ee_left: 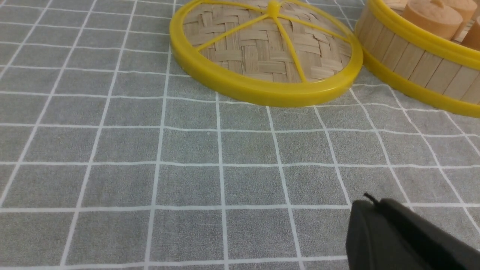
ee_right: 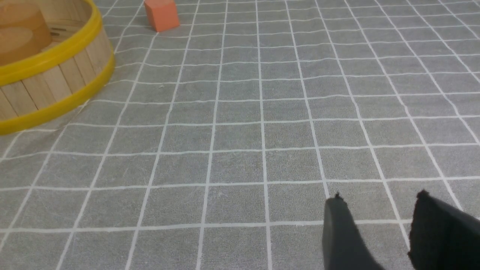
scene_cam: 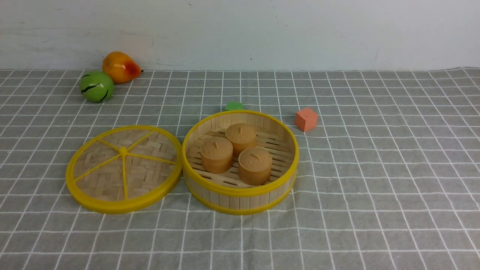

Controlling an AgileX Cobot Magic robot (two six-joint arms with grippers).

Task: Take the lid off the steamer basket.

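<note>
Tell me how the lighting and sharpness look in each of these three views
Front view: flat, even light, faint shadows under the steamer basket and lid. Left wrist view: lid sharp, dark fingers soft-edged. Right wrist view: orange cube crisp, fingers blurred.

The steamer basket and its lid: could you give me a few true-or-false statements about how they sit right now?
1. The lid lies on the cloth at the robot's left of the steamer basket. True.
2. The basket is empty. False: three tan buns sit inside.
3. An orange cube rests inside the basket. False: it lies on the cloth, apart from it.
4. The left pincer holds nothing. True.
</note>
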